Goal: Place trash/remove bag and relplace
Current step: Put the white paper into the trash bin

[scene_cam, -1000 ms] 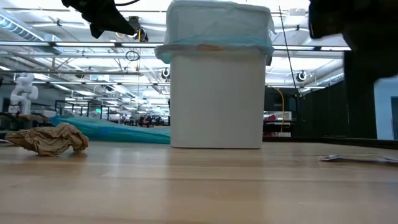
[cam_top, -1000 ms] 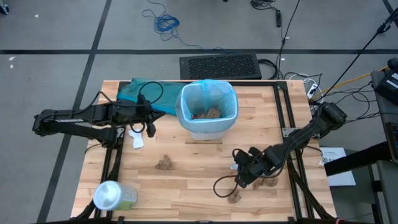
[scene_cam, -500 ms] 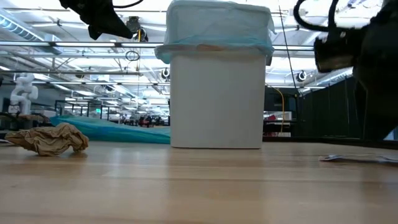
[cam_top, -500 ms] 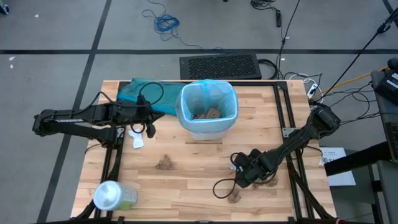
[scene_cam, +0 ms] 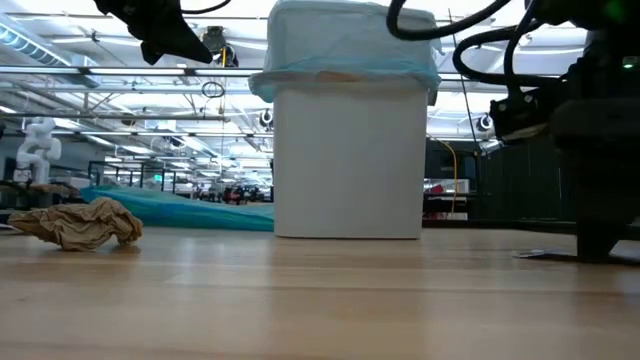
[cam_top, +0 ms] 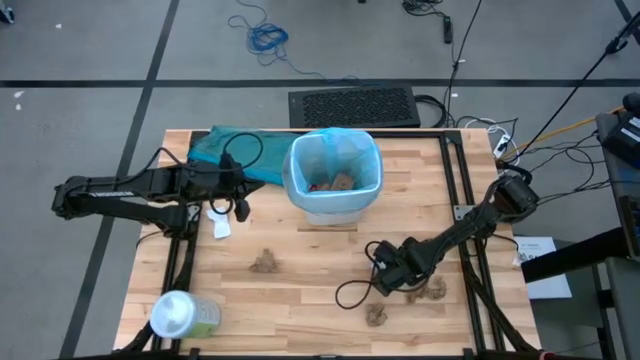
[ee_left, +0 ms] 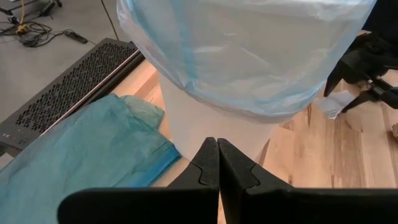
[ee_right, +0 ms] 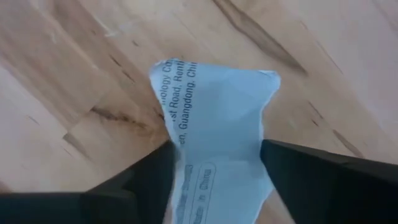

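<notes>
Wooden worktop [cam_top: 300,280] carries everything I handle. Nearest, my right pincer [ee_right: 214,177] stands open, fingers straddling a white printed paper scrap [ee_right: 217,124] lying flat: light, limp, best nipped at its raised edge. Brown wads [cam_top: 435,290] lie just beside. Farther off, the left pincer [ee_left: 217,165] is closed, empty, facing the lined bin [cam_top: 335,175].

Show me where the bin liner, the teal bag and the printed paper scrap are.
bin liner [cam_top: 300,150]: high view, its left rim.
teal bag [cam_top: 222,146]: high view, its middle.
printed paper scrap [ee_right: 214,118]: right wrist view, its upper middle.
</notes>
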{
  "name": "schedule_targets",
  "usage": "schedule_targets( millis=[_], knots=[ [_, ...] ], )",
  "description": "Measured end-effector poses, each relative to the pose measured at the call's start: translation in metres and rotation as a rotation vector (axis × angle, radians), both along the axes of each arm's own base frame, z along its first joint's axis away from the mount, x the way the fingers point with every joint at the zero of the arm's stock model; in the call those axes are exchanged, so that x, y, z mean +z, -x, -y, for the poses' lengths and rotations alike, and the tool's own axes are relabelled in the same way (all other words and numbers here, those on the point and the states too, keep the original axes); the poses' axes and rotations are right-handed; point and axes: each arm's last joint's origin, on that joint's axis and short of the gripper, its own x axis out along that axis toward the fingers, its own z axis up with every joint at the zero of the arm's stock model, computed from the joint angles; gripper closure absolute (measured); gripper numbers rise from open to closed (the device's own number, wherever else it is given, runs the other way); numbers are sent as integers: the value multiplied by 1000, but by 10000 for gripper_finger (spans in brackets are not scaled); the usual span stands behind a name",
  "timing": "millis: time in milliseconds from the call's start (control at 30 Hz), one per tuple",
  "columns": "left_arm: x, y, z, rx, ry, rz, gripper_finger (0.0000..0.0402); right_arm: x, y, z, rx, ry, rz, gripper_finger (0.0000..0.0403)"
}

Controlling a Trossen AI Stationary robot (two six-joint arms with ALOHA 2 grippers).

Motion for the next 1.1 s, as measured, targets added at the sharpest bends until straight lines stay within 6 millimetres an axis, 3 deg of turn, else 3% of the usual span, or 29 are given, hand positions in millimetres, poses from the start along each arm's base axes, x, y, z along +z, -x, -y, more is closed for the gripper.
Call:
schedule_targets(
  millis=[200, 267, 433, 600, 833, 1100],
  knots=[
    [0, 0, 0, 0, 0, 1, 402, 7, 0, 2, 0, -19, 23, 353],
    [0, 0, 0, 1, 1, 1, 402, 9, 1, 3, 14, -19, 26, 388],
    [0, 0, 0, 1, 1, 1, 402, 16, 3, 4, 21, -42, 47, 391],
    [0, 0, 0, 1, 1, 1, 402, 42, 3, 3, 50, -114, 183, 401],
    [0, 0, 0, 1, 1, 2, 402, 103, -2, 3, 236, -218, 597, 402],
    [0, 0, 0, 0, 0, 3, 402, 173, -3, 35, 366, -5, 934, 403]
  ],
)
